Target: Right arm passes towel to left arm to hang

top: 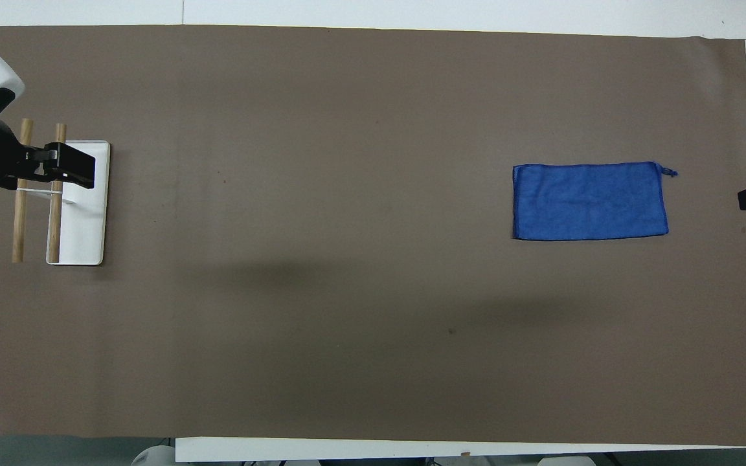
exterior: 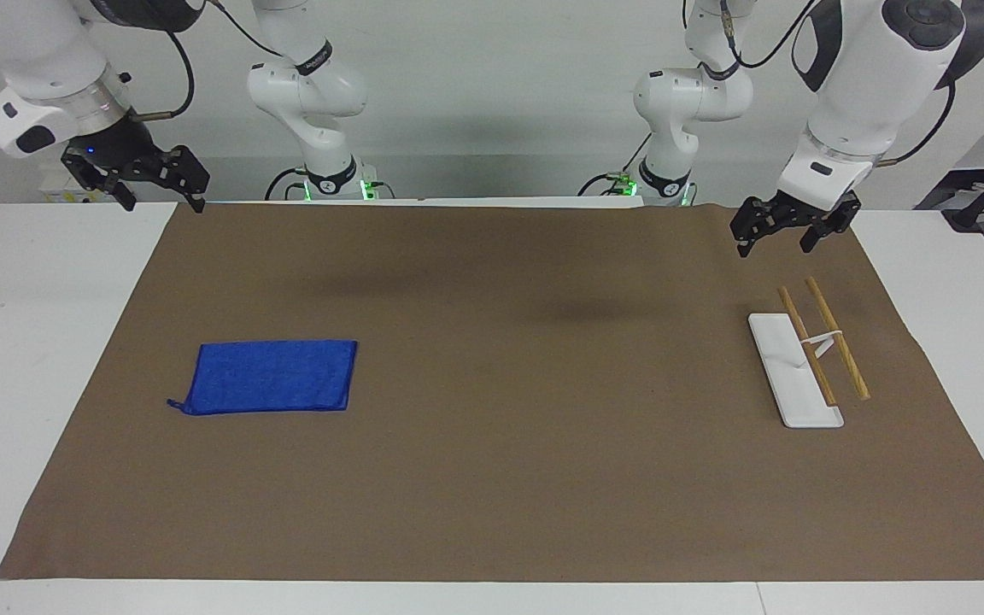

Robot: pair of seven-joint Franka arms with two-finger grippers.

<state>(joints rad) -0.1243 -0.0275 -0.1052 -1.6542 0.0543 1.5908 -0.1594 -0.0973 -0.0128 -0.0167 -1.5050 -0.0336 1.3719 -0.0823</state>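
The blue towel [exterior: 270, 376] lies flat on the brown mat, toward the right arm's end of the table; it also shows in the overhead view [top: 590, 200], its small loop at one corner. My right gripper [exterior: 164, 203] is open and empty, up in the air over the mat's edge at its own end, well apart from the towel. My left gripper [exterior: 774, 248] is open and empty, in the air over the mat by the rack [exterior: 808, 363]. The rack has a white base [top: 85, 226] and two wooden bars.
The brown mat [exterior: 509, 478] covers most of the white table [exterior: 22, 342]. Only the towel and the rack lie on it. The arms' bases stand at the table's edge nearest the robots.
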